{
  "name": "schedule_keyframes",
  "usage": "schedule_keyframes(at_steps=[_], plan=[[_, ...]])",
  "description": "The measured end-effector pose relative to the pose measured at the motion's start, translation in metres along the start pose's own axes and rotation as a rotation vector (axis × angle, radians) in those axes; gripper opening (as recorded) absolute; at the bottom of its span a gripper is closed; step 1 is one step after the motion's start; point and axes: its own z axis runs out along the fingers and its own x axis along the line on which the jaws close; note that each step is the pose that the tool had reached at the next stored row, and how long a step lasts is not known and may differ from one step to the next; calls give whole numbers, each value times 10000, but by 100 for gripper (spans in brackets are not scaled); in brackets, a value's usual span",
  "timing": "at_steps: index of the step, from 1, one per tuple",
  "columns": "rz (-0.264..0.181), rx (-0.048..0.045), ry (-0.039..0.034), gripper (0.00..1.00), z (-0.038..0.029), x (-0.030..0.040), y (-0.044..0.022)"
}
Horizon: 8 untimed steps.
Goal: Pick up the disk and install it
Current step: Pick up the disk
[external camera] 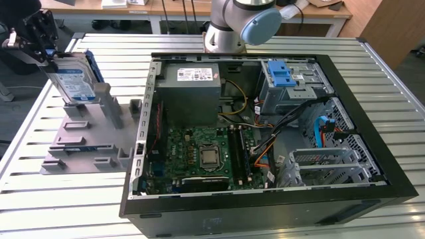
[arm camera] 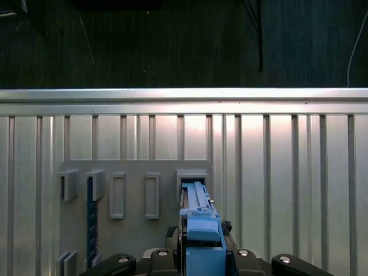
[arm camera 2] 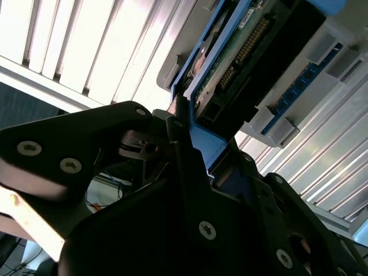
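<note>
— Where is the disk (external camera: 71,82)?
— Tilted, nearly upright. My pincer (external camera: 44,51) grips its upper end, and its lower end meets the grey holder (external camera: 86,142) on the bench (external camera: 66,199).
— And the computer case (external camera: 265,209)?
— It lies open just beside the holder, on the exterior view's right.

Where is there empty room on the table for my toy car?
In the exterior view, the table is bare on the camera's side of the grey holder and along the computer case on the exterior view's right. Crowded: inside the case, full of boards and cables, and around the disk at the holder.
</note>
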Motion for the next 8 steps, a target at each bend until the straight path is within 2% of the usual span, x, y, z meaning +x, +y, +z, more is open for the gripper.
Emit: schedule_keyframes(at_steps=[8], plan=[[0,1,0,36,-21,0,0]])
